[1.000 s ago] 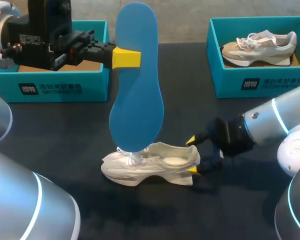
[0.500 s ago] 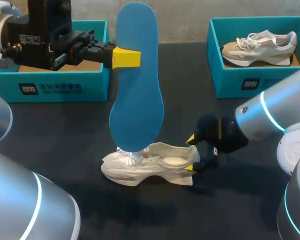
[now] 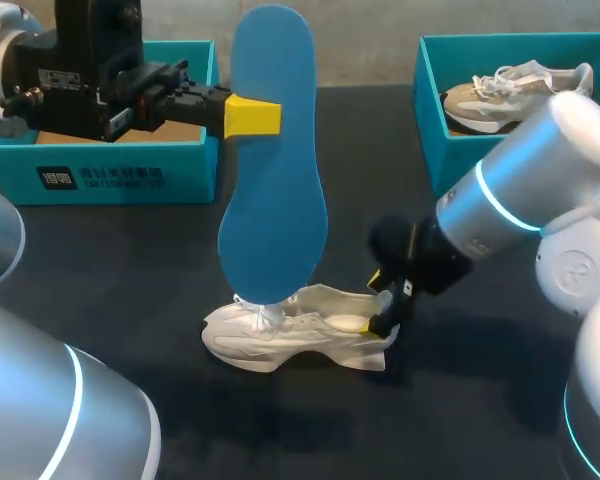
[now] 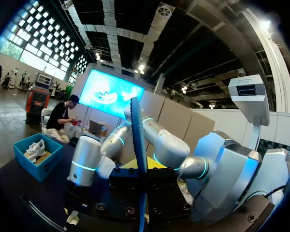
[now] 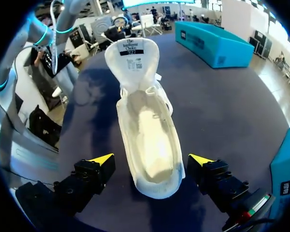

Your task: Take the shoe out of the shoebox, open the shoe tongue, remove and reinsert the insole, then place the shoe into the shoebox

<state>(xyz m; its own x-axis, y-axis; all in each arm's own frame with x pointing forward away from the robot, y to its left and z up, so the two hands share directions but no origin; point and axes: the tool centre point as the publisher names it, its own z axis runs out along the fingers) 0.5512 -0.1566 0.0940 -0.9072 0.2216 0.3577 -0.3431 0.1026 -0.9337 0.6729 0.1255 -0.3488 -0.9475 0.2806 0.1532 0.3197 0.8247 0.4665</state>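
A white shoe (image 3: 298, 335) lies on the dark table, toe to the left, tongue (image 5: 132, 60) folded open. Its blue insole (image 3: 273, 170) hangs upright above the toe, with my left gripper (image 3: 252, 117) shut on its left side edge. The left wrist view shows the insole (image 4: 137, 140) edge-on between that gripper's (image 4: 142, 166) fingers. My right gripper (image 3: 382, 303) is open at the shoe's heel. In the right wrist view the shoe (image 5: 147, 130) runs away from the gripper (image 5: 152, 159), with one yellow fingertip (image 5: 101, 158) on each side of the heel and a gap to both.
A teal shoebox (image 3: 100, 170) stands at the back left, behind my left arm. Another teal shoebox (image 3: 450, 150) at the back right holds a beige shoe (image 3: 490, 95). One teal box (image 5: 212, 41) shows beyond the shoe in the right wrist view.
My right arm has swung up and leftward, bringing its open gripper closer over the shoe's heel. The left arm, the insole and the shoe have stayed put.
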